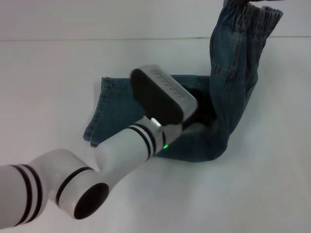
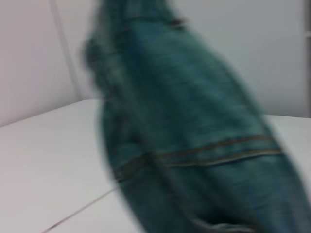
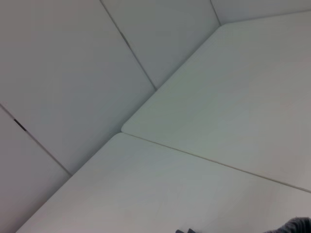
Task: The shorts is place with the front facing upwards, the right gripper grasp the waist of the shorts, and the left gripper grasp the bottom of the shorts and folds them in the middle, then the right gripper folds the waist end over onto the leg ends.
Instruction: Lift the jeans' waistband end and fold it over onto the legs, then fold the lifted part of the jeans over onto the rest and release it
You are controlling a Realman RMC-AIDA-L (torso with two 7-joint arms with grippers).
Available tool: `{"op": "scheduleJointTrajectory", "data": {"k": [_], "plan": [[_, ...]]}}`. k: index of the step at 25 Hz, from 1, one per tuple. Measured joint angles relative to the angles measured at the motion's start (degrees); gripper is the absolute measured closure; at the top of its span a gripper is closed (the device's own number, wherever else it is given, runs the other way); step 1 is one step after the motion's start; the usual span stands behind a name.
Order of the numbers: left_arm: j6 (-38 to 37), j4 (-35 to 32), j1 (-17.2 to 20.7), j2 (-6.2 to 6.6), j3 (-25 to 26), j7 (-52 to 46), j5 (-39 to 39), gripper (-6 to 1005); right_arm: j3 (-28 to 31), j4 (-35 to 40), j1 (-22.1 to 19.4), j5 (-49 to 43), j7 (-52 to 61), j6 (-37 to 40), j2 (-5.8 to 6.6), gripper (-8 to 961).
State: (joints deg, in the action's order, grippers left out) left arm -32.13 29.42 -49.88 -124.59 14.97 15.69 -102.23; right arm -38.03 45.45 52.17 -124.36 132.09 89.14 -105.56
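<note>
Jaws hidden: left gripper (image 1: 192, 127) (over shorts (image 1: 228, 97))

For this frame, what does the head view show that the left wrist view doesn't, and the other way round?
Only the head view shows the whole layout: the left arm with its green-lit wrist over the shorts, the leg ends lying flat on the white table, and the waist of the shorts lifted high at the frame's upper edge, its holder out of view. Only the left wrist view shows, blurred and close, a double tan stitch line across the hanging denim. Both show blue denim raised above the white table.
</note>
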Motion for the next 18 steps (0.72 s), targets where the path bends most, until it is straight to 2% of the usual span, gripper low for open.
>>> {"op": "scheduleJointTrajectory", "data": {"k": [3,8,12,14,16,18], "plan": [[-1.9,-0.2,3.5,0.37,4.1,0.0,0.0,986,0.2,-0.1,-0.7,0.0,-0.4,-0.2,-0.17,919],[-5.9,-0.4,7.2,0.64,8.5,0.0,-0.1,985,0.2,-0.1,-1.3,0.0,-0.9,-0.2,-0.27,920],[-10.3,-0.5,11.4,0.76,15.9,-1.6,-0.1,984,-0.1,-0.3,-1.4,0.0,-1.5,-0.2,-0.33,920],[-14.9,-0.3,13.8,0.94,18.8,-4.5,-1.2,984,-0.3,-0.7,-1.3,0.0,-1.9,-0.2,-0.4,920],[-19.6,-0.4,15.7,1.7,20.5,-9.7,-3.9,983,-0.6,-1.4,-0.8,0.0,-2.5,-0.2,-0.6,919],[-22.3,-1.2,17.1,3.13,22.6,-16.9,-7.5,983,-1.3,-2.3,-0.1,0.0,-3.2,-0.4,-0.94,919]]}}
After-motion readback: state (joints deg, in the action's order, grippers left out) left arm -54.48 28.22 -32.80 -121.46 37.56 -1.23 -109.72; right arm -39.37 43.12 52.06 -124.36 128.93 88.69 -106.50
